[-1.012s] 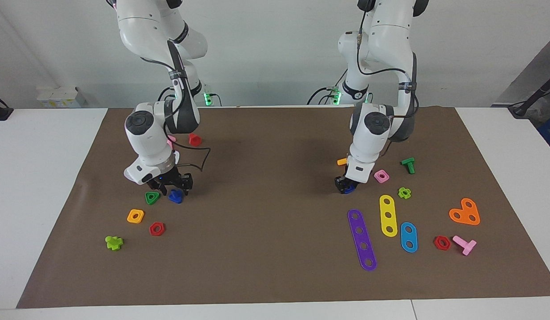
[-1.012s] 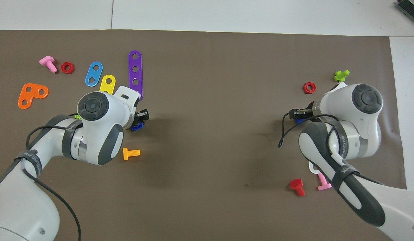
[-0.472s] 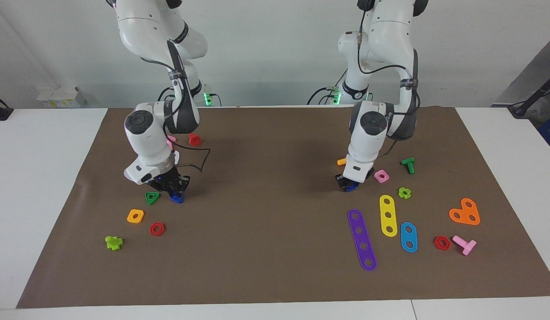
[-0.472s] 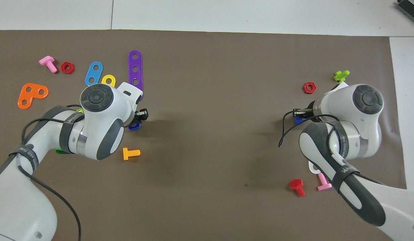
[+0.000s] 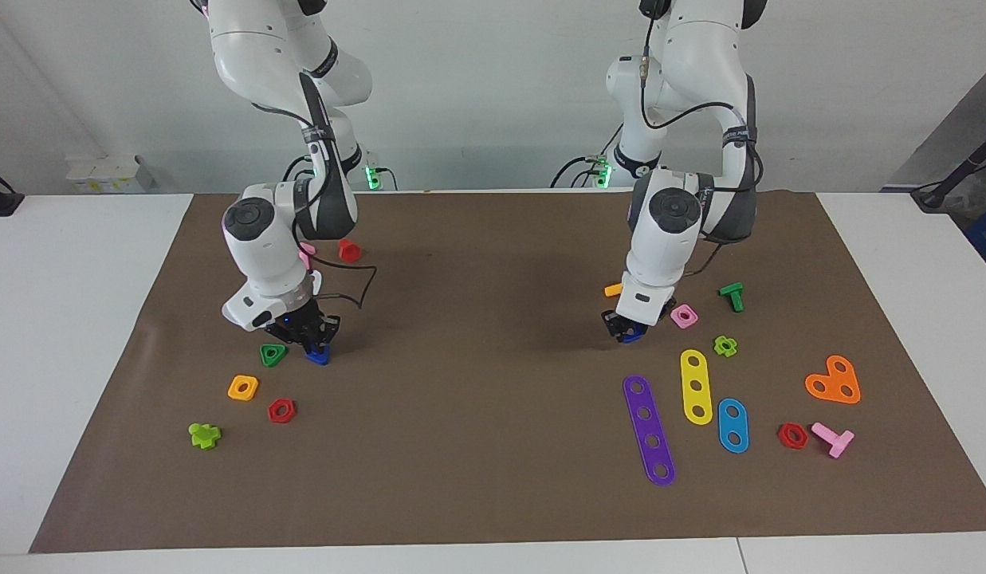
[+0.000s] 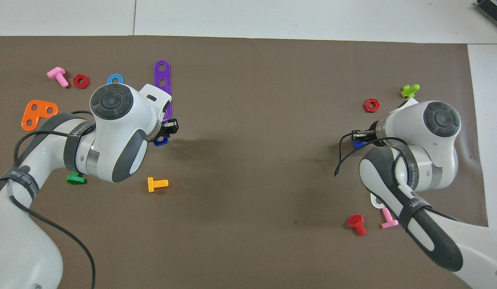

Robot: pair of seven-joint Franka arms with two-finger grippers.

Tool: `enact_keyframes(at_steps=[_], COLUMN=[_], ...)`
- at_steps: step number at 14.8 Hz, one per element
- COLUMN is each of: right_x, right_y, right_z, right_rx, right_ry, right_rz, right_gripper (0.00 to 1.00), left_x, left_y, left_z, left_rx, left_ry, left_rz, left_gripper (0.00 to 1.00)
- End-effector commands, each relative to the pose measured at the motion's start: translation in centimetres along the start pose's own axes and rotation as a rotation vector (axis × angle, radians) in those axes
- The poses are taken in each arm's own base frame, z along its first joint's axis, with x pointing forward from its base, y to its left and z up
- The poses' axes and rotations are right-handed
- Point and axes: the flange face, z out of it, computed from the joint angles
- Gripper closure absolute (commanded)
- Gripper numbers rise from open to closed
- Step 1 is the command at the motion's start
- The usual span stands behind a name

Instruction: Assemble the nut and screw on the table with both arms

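Observation:
On the brown mat (image 5: 493, 446) of the white table, my left gripper (image 5: 622, 329) is shut on a small dark blue piece with a hole, the nut (image 5: 633, 337), and holds it just above the mat. In the overhead view the nut (image 6: 161, 141) shows under that gripper (image 6: 168, 134). My right gripper (image 5: 312, 344) is down at the mat toward the right arm's end, shut on the other dark blue piece, the screw (image 5: 318, 356). In the overhead view the screw (image 6: 356, 144) peeks out below the right gripper (image 6: 358, 137).
A green triangular nut (image 5: 273, 355), an orange square nut (image 5: 243, 387) and a red hexagonal nut (image 5: 281, 410) lie by the right gripper. A pink nut (image 5: 684, 316), an orange bolt (image 6: 157, 184), and purple (image 5: 649, 430) and yellow (image 5: 696, 386) strips lie around the left gripper.
My right gripper's fingers have closed on the dark blue screw. My left gripper has risen slightly with the dark blue nut in it.

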Motion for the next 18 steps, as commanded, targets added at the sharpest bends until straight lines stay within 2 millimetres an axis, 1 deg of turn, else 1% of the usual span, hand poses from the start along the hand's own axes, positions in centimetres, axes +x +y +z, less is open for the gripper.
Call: enact_keyframes(at_steps=[1,2,3,5,6,8,10,11,12,14,15,16,17,18], right_x=[-0.1,-0.5,-1.0,-2.5,-3.3,-5.0,-6.2,-6.8,-7.1,-7.3,-7.4,-7.7,-8.0,-8.0], right_y=[-6.2,-8.2,-10.2,-14.9,-16.9,-20.3,-23.1,-24.5,-25.7,-27.5,-27.7,-27.9,-28.2,-28.2], right_z=[-1.9,-2.1,-2.1,-2.3,-2.3,-2.1,-1.5,-0.7,-0.2,-0.7,-0.7,-0.5,-0.5,-0.6], right_rx=[0.025,0.029,0.035,0.047,0.052,0.061,0.073,0.077,0.085,0.090,0.089,0.087,0.085,0.084], right_ry=[0.011,0.014,0.018,0.022,0.021,0.021,0.027,0.026,0.029,0.034,0.034,0.030,0.027,0.026], right_rz=[0.061,0.081,0.102,0.128,0.138,0.138,0.153,0.146,0.155,0.172,0.172,0.167,0.161,0.163], right_gripper=[1.00,1.00,1.00,1.00,1.00,1.00,1.00,1.00,1.00,1.00,1.00,1.00,0.87,0.37], left_x=[0.2,0.3,0.4,0.2,-0.2,-0.5,-1.5,-1.4,-1.4,-2.7,-3.1,-3.4,-3.6,-4.1], left_y=[0.6,0.8,1.4,2.1,2.8,3.7,5.3,5.9,6.6,8.4,9.0,9.7,10.4,11.1], left_z=[-2.4,-3.2,-4.2,-5.0,-5.2,-5.8,-6.5,-6.5,-7.2,-7.4,-7.2,-7.5,-8.1,-7.8], left_rx=[-0.001,-0.019,-0.038,-0.052,-0.063,-0.070,-0.074,-0.078,-0.090,-0.109,-0.117,-0.125,-0.136,-0.136], left_ry=[-0.017,-0.032,-0.032,-0.037,-0.041,-0.038,-0.033,-0.032,-0.023,-0.039,-0.051,-0.048,-0.042,-0.044], left_rz=[-0.004,-0.019,-0.020,-0.022,-0.021,-0.017,-0.035,-0.056,-0.079,-0.095,-0.111,-0.122,-0.134,-0.146], left_gripper=[1.00,1.00,1.00,1.00,1.00,1.00,1.00,1.00,1.00,1.00,1.00,1.00,1.00,1.00])
